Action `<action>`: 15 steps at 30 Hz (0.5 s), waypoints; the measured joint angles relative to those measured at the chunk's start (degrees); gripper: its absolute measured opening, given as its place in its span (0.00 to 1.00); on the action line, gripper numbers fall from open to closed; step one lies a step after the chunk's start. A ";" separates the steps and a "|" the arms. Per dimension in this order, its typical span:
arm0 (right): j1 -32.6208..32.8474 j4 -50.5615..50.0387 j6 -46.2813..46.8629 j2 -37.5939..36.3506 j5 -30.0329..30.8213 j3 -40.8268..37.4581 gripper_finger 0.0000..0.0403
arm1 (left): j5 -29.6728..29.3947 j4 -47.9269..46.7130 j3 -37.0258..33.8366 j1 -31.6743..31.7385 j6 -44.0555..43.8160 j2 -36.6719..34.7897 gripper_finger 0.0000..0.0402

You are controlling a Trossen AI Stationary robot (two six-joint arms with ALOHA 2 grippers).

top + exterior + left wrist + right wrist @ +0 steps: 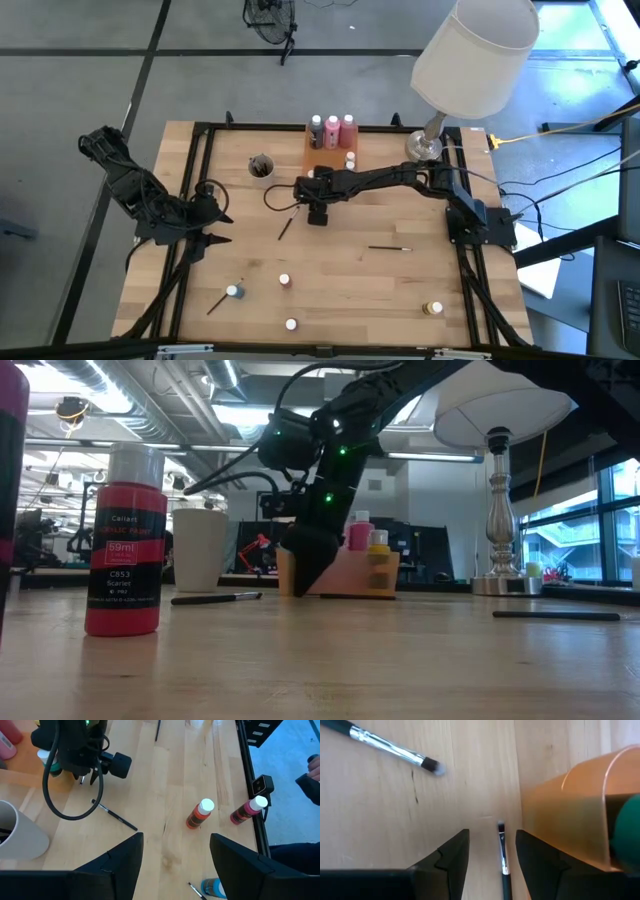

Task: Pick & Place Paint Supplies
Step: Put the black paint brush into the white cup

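Beside the orange tray (570, 815), right gripper (490, 855) parted around a thin paintbrush (503, 862); left gripper (175, 860) released, idle.

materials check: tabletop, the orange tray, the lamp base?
Tabletop: looks like wood, butcher-block style; jointed light planks with grain, matte to satin.
Orange tray: likely plastic; translucent, smooth, glossy rounded edge.
Lamp base: seems metal, polished silver; turned stem with bright reflections, though plated plastic can't be ruled out.
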 joint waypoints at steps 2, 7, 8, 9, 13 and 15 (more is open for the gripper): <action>-0.10 0.20 0.00 0.00 -0.14 0.00 0.41 | 0.00 0.00 0.00 -0.02 0.02 -0.02 0.56; -0.68 1.09 -0.17 0.00 -1.92 0.00 0.41 | -0.04 0.00 0.00 -0.01 0.02 -0.02 0.56; -0.78 1.07 -0.20 0.00 -2.12 0.00 0.41 | -0.04 0.00 0.00 0.00 0.00 -0.02 0.56; -0.86 1.05 -0.43 0.00 -2.32 0.00 0.41 | -0.04 0.00 0.00 -0.02 -0.02 -0.02 0.56; -1.13 1.09 -0.63 0.00 -4.05 0.02 0.41 | -0.07 0.00 0.00 -0.01 -0.07 -0.02 0.56; -1.29 1.29 -0.82 0.37 -5.02 0.06 0.41 | -0.07 0.00 0.00 -0.01 -0.20 -0.02 0.56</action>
